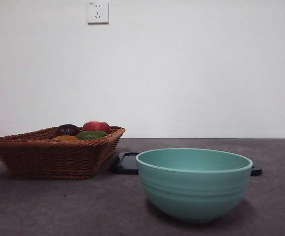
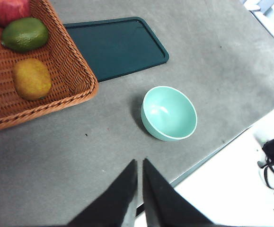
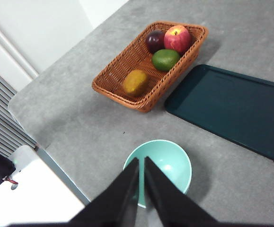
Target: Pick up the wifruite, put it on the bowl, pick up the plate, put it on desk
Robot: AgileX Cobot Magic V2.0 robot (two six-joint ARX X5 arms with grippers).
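Front: mint bowl point(image 1: 194, 183) stands near on the desk point(image 1: 58, 206), wicker basket point(image 1: 53, 152) of fruit beside it, dark tray point(image 1: 127, 163) behind | Left wrist: left gripper point(image 2: 140, 165) pressed together, holding nothing, above the desk; wifruite point(image 2: 31, 78) lies in the basket | Right wrist: right gripper point(image 3: 141, 163) pressed together, holding nothing, over the bowl's rim.

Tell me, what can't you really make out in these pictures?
- Front view: tray mostly hidden behind bowl and basket.
- Front view: wifruite barely shows above the basket rim.
- Left wrist view: purple fruit cut off by the edge.
- Front view: neither gripper shows.
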